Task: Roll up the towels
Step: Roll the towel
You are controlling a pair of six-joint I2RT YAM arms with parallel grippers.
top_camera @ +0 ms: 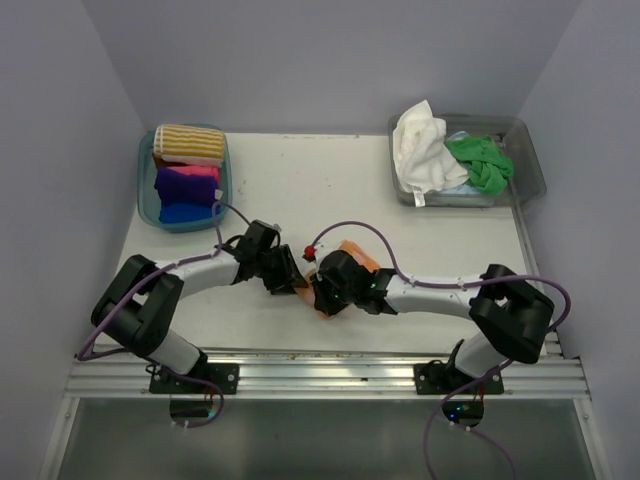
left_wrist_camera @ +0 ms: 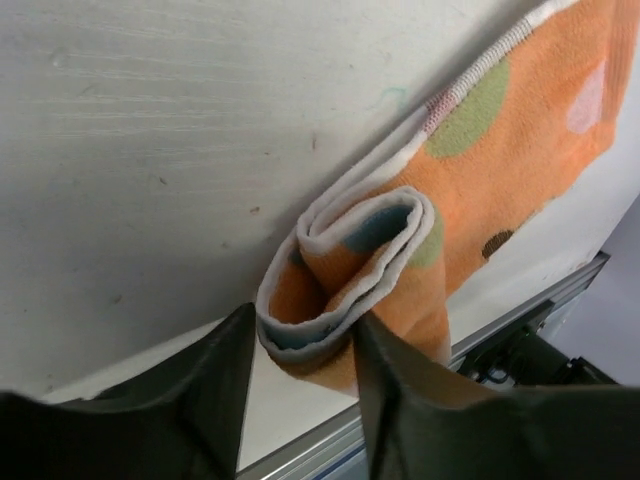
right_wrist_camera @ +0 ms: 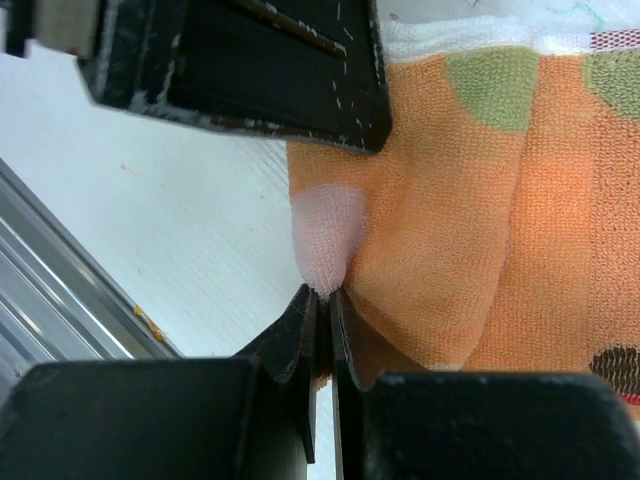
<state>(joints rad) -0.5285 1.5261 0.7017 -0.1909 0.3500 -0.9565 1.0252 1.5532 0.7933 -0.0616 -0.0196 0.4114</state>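
Orange towel [top_camera: 358, 254] mostly hidden from above; right claw [right_wrist_camera: 325, 293] pinches its fold, left claw [left_wrist_camera: 302, 328] apparently grasps rolled end.

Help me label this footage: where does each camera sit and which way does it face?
Top: above and behind, looking down on the table; left arm and right arm show.
Left wrist: on its arm, facing the orange towel roll between its fingers.
Right wrist: on its arm, facing the towel edge its fingers pinch.
All share the orange towel.

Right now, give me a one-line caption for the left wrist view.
Left gripper straddles the rolled end of the orange dotted towel on the white table.
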